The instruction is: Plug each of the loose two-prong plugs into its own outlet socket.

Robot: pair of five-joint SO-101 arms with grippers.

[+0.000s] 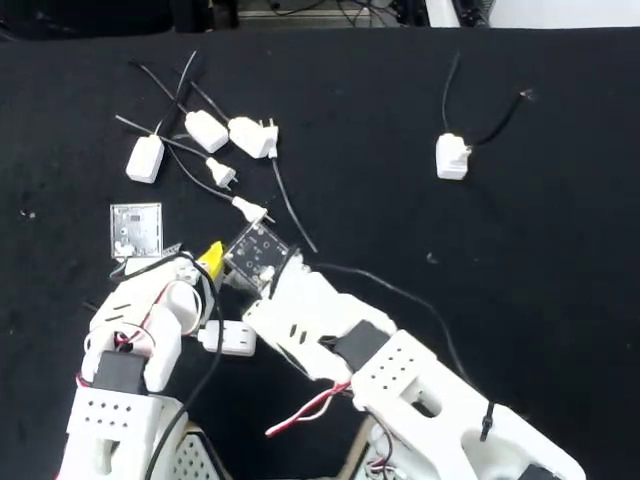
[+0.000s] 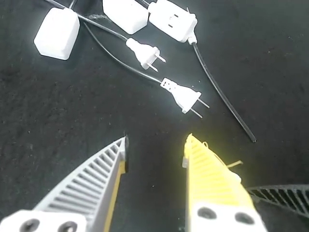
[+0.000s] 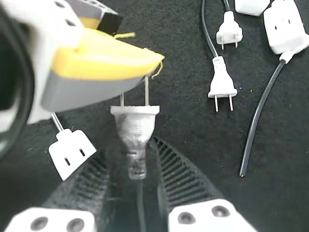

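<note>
My right gripper (image 3: 135, 145) is shut on a white two-prong plug (image 3: 134, 126), prongs pointing away from the wrist and reaching the yellow finger (image 3: 101, 58) of my left gripper. In the high view the right gripper (image 1: 258, 255) sits mid-table beside that yellow finger (image 1: 211, 256). My left gripper (image 2: 154, 142) is open with bare cloth between its fingers. Two loose plugs (image 2: 145, 52) (image 2: 184, 95) lie just beyond it, also visible from above as plugs (image 1: 222, 173) (image 1: 250, 208). Three white outlet sockets (image 1: 146, 158) (image 1: 207, 130) (image 1: 252, 137) lie behind them.
Another white socket (image 1: 452, 157) with a black cord lies far right. A socket (image 1: 228, 338) rests between the two arms, and a socket (image 3: 71, 152) lies beside the right fingers. A grey square plate (image 1: 136, 228) sits left of the grippers. Black cords (image 1: 290, 205) trail across the cloth.
</note>
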